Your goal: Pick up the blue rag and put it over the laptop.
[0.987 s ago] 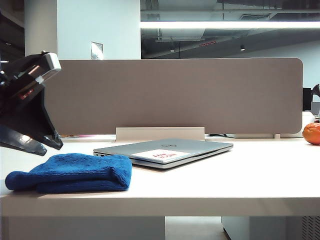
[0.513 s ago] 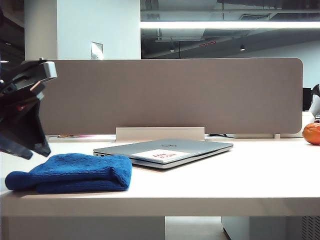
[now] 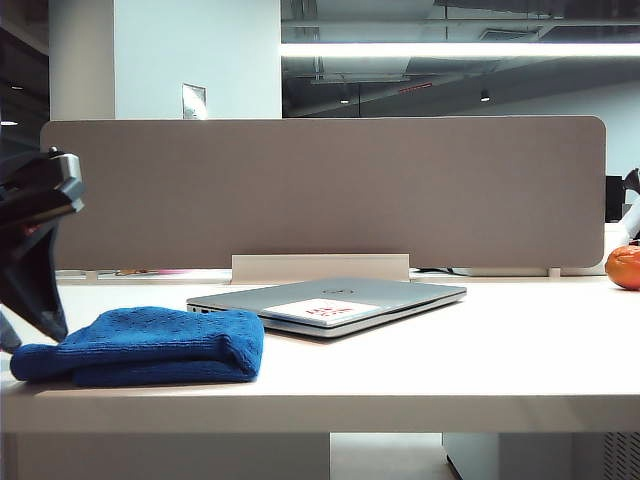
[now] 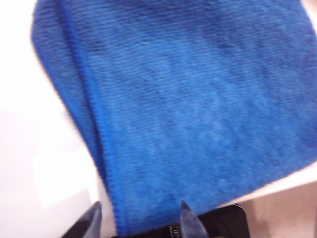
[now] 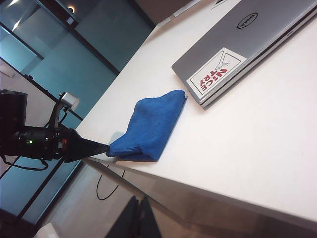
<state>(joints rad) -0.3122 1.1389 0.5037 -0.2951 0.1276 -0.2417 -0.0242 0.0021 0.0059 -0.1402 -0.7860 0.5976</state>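
Note:
The blue rag [image 3: 150, 345] lies folded on the white table [image 3: 450, 360] at the front left, its right end just before the laptop [image 3: 330, 298]. The silver-grey laptop lies shut, with a white-and-red sticker on its lid. My left gripper [image 3: 35, 335] hangs at the rag's left end, fingers pointing down. In the left wrist view the left gripper [image 4: 139, 220] is open, with the rag [image 4: 188, 109] filling the picture and its near end between the two fingertips. My right gripper [image 5: 139, 199] is shut on nothing, above the table's height, far from the rag [image 5: 153, 124] and laptop [image 5: 242, 44].
A grey divider panel [image 3: 340, 190] stands along the back of the table. An orange fruit [image 3: 624, 266] sits at the far right edge. The table's front edge runs close under the rag.
My left gripper has swung left and down, from above the rag's left part to its left end, and its wrist has turned. Rag, laptop and right arm have not moved.

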